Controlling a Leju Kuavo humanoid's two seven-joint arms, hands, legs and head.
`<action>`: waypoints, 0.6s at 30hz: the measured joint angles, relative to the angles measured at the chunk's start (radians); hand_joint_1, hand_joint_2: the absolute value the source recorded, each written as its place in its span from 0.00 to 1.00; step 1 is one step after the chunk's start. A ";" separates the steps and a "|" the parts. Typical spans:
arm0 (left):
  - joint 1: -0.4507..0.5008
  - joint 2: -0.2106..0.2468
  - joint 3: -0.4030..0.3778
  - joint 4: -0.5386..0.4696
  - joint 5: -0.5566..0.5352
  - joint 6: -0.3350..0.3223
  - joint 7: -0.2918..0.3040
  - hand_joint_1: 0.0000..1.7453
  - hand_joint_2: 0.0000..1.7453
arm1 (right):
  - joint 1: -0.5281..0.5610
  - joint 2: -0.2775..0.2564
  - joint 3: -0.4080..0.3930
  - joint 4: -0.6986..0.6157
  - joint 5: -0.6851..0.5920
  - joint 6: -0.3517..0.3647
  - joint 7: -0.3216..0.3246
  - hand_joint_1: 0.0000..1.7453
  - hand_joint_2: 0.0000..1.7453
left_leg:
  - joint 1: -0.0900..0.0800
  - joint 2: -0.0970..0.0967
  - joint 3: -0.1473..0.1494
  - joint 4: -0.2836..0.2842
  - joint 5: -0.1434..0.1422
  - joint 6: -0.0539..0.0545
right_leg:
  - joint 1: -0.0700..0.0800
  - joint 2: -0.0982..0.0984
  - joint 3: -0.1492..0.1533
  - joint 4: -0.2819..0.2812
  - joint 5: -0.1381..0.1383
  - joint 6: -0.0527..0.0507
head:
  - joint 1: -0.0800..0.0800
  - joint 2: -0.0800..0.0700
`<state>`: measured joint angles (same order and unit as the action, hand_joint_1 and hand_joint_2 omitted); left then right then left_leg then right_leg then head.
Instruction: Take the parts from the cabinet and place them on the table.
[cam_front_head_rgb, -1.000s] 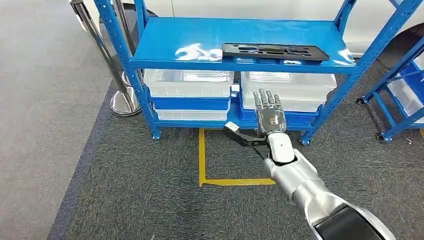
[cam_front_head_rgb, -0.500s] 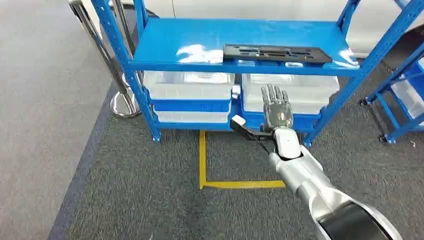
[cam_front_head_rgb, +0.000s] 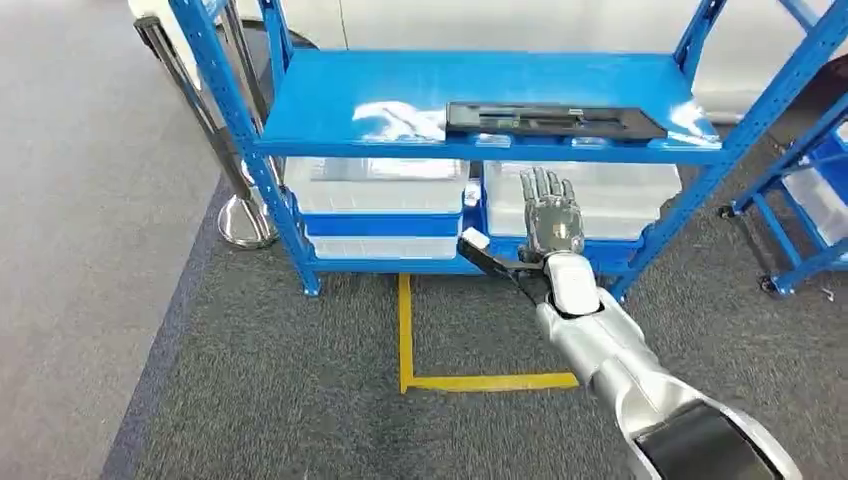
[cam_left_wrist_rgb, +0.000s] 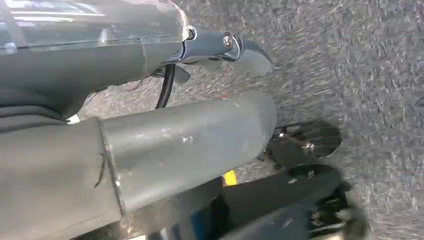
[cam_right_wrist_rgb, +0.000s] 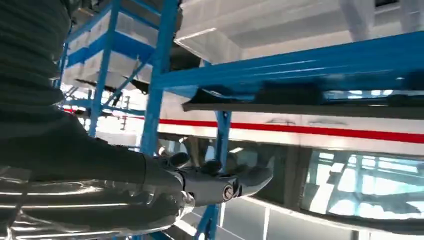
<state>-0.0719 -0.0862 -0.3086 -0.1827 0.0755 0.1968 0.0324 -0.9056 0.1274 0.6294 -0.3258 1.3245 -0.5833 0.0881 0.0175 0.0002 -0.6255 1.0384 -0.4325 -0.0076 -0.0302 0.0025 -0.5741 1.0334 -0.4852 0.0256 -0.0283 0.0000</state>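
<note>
A long flat black part (cam_front_head_rgb: 550, 120) with cut-outs lies on the top shelf of the blue cabinet (cam_front_head_rgb: 350, 90), toward its front right. My right hand (cam_front_head_rgb: 552, 225) is raised in front of the cabinet, just below the top shelf's front edge and under the part, fingers spread and holding nothing. In the right wrist view the right hand (cam_right_wrist_rgb: 200, 185) shows below the blue shelf edge, with the dark part (cam_right_wrist_rgb: 280, 95) above it. My left hand (cam_left_wrist_rgb: 235, 47) hangs over the grey carpet with nothing in it.
Clear plastic bins (cam_front_head_rgb: 375, 180) (cam_front_head_rgb: 600, 195) fill the lower shelves behind my right hand. A chrome stanchion base (cam_front_head_rgb: 245, 220) stands at the cabinet's left leg. Yellow floor tape (cam_front_head_rgb: 405, 330) marks the carpet. Another blue rack (cam_front_head_rgb: 800, 200) stands at the right.
The whole picture has shifted a little, so the camera has moved. My right hand has come slightly up and closer to the top shelf's front edge, still spread.
</note>
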 joint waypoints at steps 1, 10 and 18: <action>-0.001 0.000 -0.001 0.000 0.000 0.000 0.001 0.00 0.00 | 0.001 0.002 -0.003 0.000 0.005 -0.002 0.001 0.00 1.00 | 0.000 -0.002 -0.003 0.000 0.000 0.004 | 0.000 -0.001 0.001 -0.005 0.001 0.003 | 0.000 0.000; -0.004 0.001 -0.013 0.000 -0.013 0.006 0.021 0.00 0.00 | 0.016 0.041 -0.003 -0.007 0.130 -0.062 0.049 0.00 1.00 | -0.028 -0.013 0.034 -0.009 -0.023 0.058 | 0.023 -0.002 -0.181 0.287 -0.061 -0.021 | 0.000 0.000; -0.008 -0.011 -0.013 0.000 -0.007 0.006 0.020 0.00 0.00 | 0.011 0.072 -0.003 -0.018 0.121 -0.051 0.046 0.00 1.00 | -0.034 -0.017 0.048 -0.017 -0.037 0.052 | 0.067 0.002 -0.074 0.005 0.066 -0.099 | -0.008 0.000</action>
<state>-0.0796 -0.0969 -0.3212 -0.1827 0.0683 0.2029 0.0526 -0.8947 0.1991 0.6268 -0.3433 1.4454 -0.6340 0.1343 -0.0163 -0.0172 -0.5779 1.0216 -0.4698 0.0445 0.0367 0.0044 -0.6481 1.0387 -0.4191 -0.0735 -0.0359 0.0000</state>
